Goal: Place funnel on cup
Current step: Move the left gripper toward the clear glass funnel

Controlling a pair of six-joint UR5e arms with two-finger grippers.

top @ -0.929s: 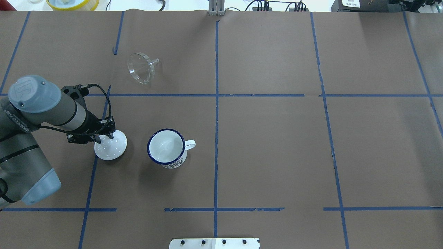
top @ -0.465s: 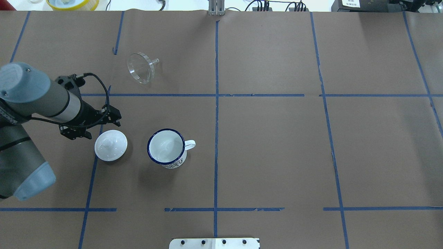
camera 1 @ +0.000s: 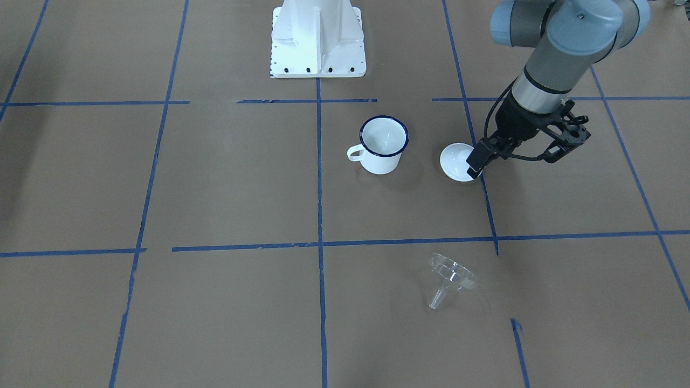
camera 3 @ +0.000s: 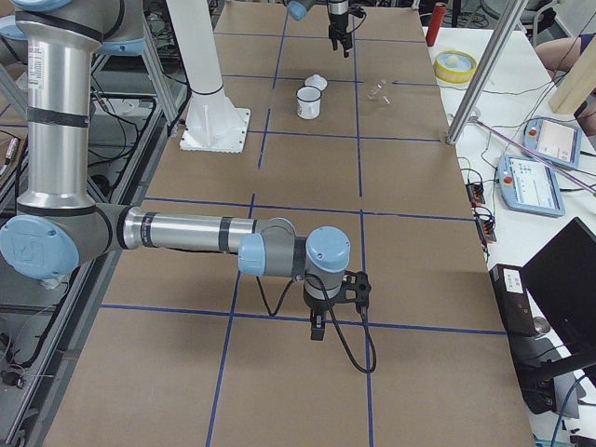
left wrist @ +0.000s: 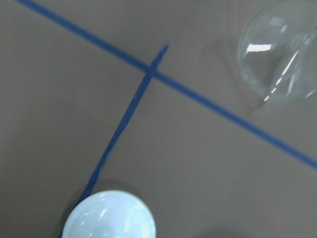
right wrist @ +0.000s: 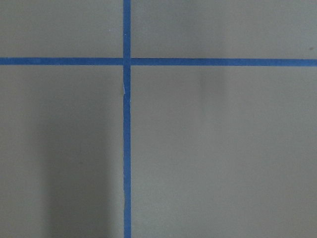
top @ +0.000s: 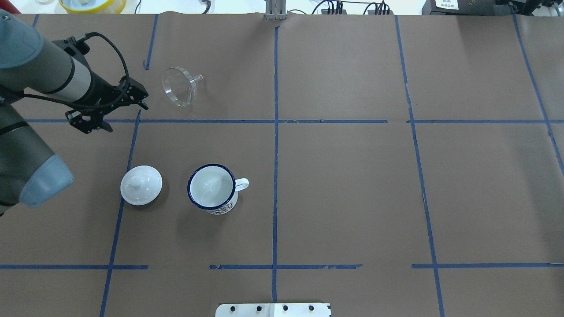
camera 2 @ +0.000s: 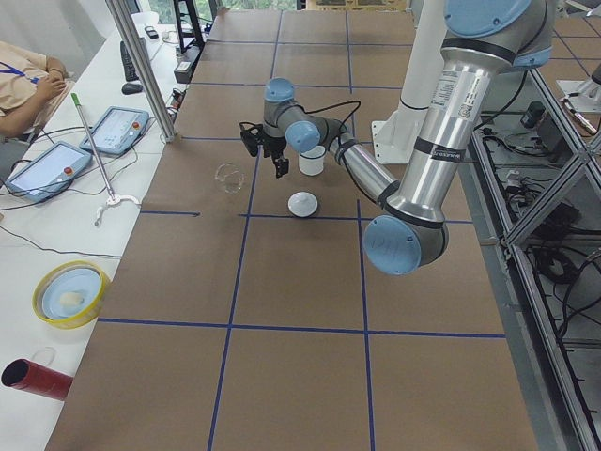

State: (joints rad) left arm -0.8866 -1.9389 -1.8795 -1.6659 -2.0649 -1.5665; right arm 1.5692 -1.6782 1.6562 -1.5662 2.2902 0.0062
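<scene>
The clear plastic funnel (top: 179,86) lies on its side on the brown paper, spout pointing right; it also shows in the front view (camera 1: 452,274) and the left wrist view (left wrist: 280,49). The white mug with a blue rim (top: 212,188) stands upright and empty, handle to the right (camera 1: 381,145). My left gripper (top: 142,100) hangs above the table between the lid and the funnel, open and empty (camera 1: 474,164). My right gripper (camera 3: 317,331) shows only in the right side view, far from both things; it is open.
A white domed lid with a knob (top: 141,185) rests on the table left of the mug, and shows at the bottom of the left wrist view (left wrist: 110,215). Blue tape lines grid the paper. The robot's white base (camera 1: 318,37) stands in front of the mug.
My left gripper let go of the lid's knob, rose, and moved away toward the funnel. The lid stays on the table. Mug and funnel have not moved.
</scene>
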